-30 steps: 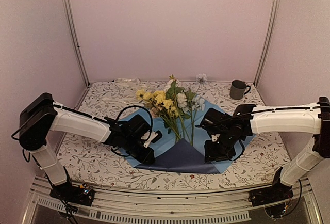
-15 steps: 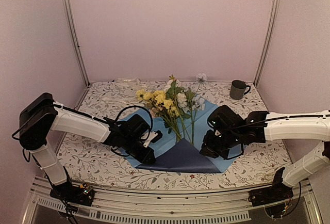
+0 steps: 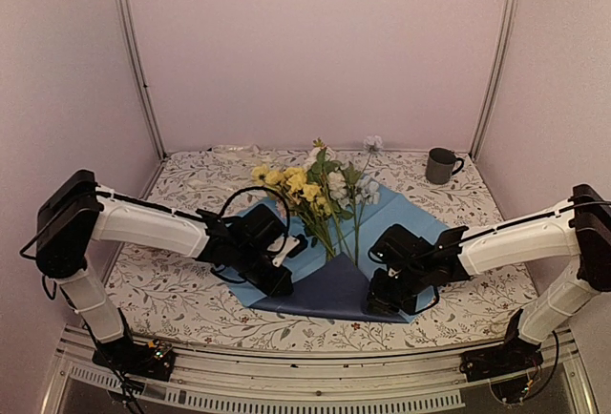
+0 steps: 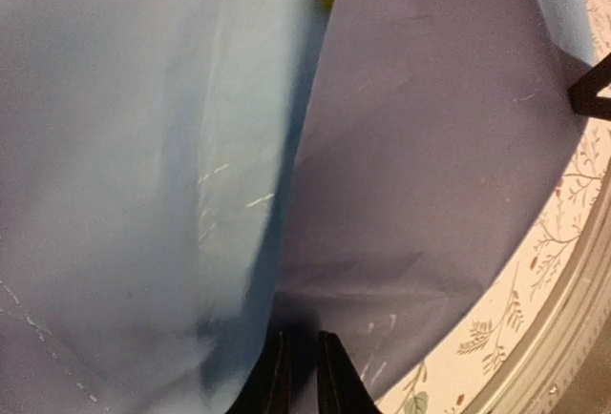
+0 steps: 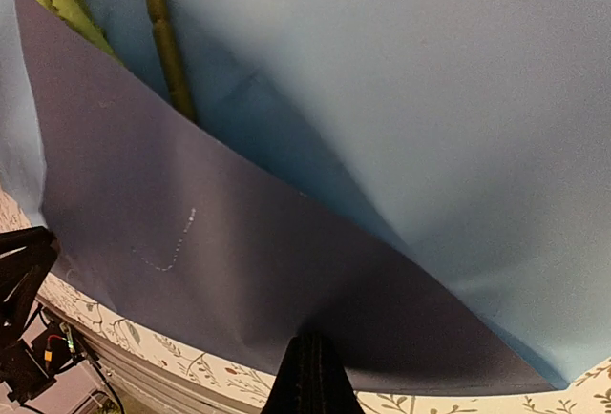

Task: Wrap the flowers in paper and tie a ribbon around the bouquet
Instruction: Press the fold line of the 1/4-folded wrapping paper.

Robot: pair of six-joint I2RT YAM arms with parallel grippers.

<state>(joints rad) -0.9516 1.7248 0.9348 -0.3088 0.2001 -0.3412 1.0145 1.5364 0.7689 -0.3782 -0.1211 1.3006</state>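
Observation:
The flowers (image 3: 320,193) lie on the paper (image 3: 412,220), blooms toward the back and stems toward me. The paper's light blue side faces up, and a dark navy flap (image 3: 329,292) is folded over the stem ends. My left gripper (image 3: 284,284) is at the flap's left end; in the left wrist view it (image 4: 301,340) is slightly open over the paper (image 4: 430,147) where navy meets blue. My right gripper (image 3: 375,305) is at the flap's right end, shut (image 5: 310,340) on the navy flap (image 5: 239,261) near its near edge. Green stems (image 5: 162,42) show above. No bouquet is formed.
A dark grey mug (image 3: 440,165) stands at the back right on the floral tablecloth (image 3: 181,290). A pale strip (image 3: 232,150) lies at the back left, perhaps the ribbon, too small to tell. Metal posts and pink walls close in the table.
My right gripper has swung left and down to the navy flap's right end and has shut there. The left gripper has stayed slightly open at the paper, shifting only slightly.

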